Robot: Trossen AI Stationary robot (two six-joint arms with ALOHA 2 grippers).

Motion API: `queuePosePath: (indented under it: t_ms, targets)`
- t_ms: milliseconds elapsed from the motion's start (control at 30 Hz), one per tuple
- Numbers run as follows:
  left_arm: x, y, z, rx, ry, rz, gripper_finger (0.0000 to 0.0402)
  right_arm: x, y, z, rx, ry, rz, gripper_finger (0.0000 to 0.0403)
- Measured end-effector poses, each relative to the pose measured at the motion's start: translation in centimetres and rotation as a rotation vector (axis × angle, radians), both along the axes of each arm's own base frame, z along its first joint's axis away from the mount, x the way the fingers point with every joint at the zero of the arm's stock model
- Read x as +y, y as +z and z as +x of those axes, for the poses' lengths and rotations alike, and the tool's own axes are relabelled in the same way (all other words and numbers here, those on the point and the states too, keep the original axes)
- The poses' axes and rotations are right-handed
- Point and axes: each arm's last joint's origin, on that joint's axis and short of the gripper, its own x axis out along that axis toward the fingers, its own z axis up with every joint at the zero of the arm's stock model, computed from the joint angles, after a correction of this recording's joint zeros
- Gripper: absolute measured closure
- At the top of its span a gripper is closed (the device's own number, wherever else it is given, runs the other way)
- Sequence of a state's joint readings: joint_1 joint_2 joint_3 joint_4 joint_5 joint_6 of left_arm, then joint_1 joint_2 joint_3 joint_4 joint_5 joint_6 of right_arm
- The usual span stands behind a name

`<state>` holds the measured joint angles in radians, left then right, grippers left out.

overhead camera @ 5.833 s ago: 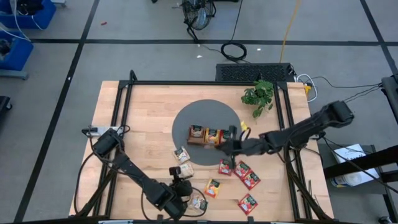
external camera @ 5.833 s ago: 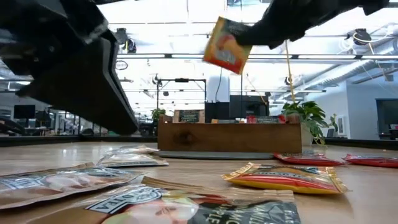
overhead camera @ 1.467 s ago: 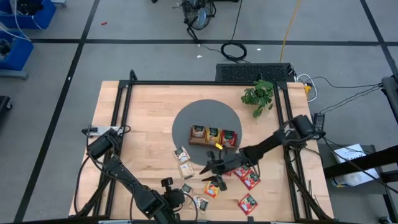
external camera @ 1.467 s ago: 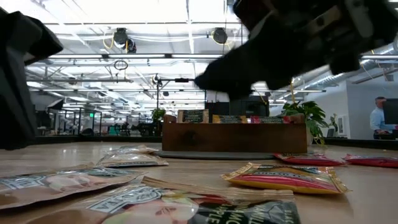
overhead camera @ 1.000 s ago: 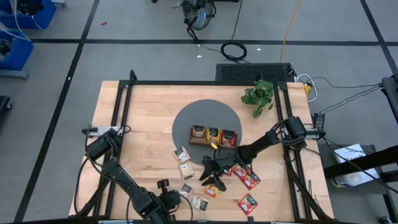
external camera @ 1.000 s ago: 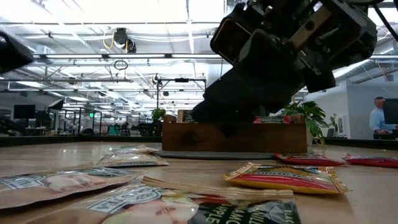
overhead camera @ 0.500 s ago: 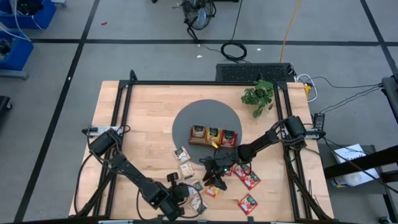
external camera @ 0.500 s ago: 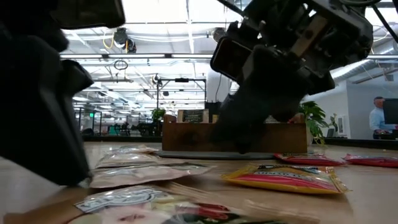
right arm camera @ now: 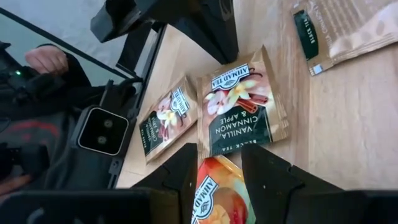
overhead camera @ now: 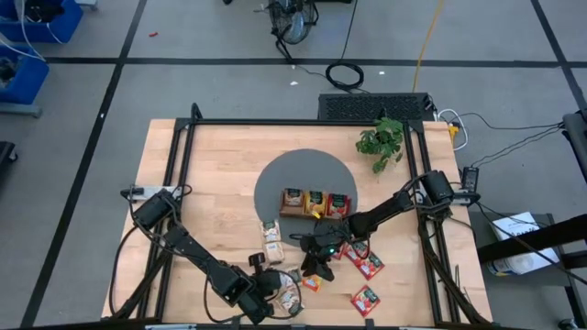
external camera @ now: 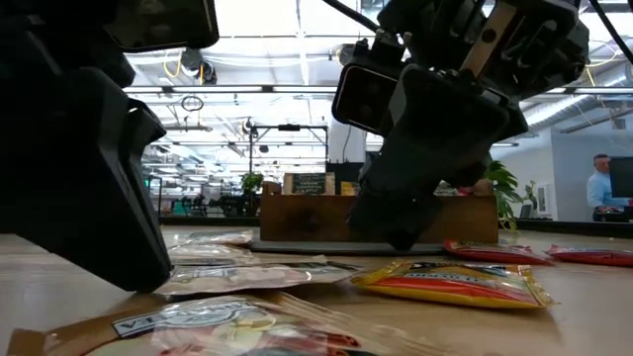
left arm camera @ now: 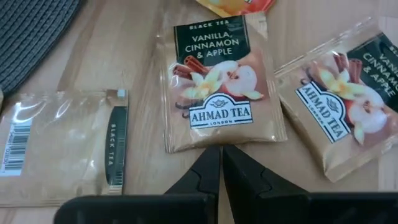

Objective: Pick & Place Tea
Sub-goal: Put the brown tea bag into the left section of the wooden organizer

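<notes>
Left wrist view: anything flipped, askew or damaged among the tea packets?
One pale square tea packet lies face down, barcode up, beside the face-up tan vanilla-cinnamon-apple packet at the shut tips of the left gripper. Nothing looks torn. The right gripper straddles an orange packet, open.

The dark two-finger left gripper (overhead camera: pixel 275 286) sits low at the table's 6 o'clock edge, fingers pressed together. The dark two-finger right gripper (overhead camera: pixel 315 268), near 6 o'clock, slants down, fingers parted.
</notes>
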<state>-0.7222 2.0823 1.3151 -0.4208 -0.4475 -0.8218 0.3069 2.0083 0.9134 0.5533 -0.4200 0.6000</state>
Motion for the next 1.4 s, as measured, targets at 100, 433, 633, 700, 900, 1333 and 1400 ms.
queuePosePath:
  t_ms: [100, 433, 633, 700, 900, 1333, 1400]
  targets:
    - [-0.3, 0.1, -0.2, 0.006, -0.012, -0.011, 0.0376, -0.1, -0.3, -0.2, 0.033, 0.006, -0.013, 0.0291]
    - [-1.4, 1.8, 0.7, -0.056, -0.052, -0.08, 0.0376, 0.5, -0.6, -0.7, 0.062, 0.069, -0.002, 0.0291]
    - [-0.7, 1.8, 1.4, -0.064, -0.032, -0.078, 0.0376, 1.2, -0.7, -1.1, 0.081, 0.086, 0.001, 0.0291]
    - [-0.7, 1.8, 1.4, -0.066, -0.037, -0.077, 0.0376, 1.3, -0.7, -1.1, 0.08, 0.085, -0.002, 0.0291]
    - [-0.6, 0.7, 1.7, -0.037, -0.051, -0.076, 0.0376, 1.3, -0.8, -1.1, 0.077, 0.076, -0.019, 0.0291]
    - [0.9, 0.0, 3.4, -0.039, -0.036, -0.078, 0.0376, 1.1, -0.9, -1.0, 0.033, 0.018, -0.118, 0.0291]
    - [0.9, 0.0, 3.4, -0.041, -0.035, -0.076, 0.0376, 0.8, -1.0, -0.9, 0.011, -0.009, -0.158, 0.0291]
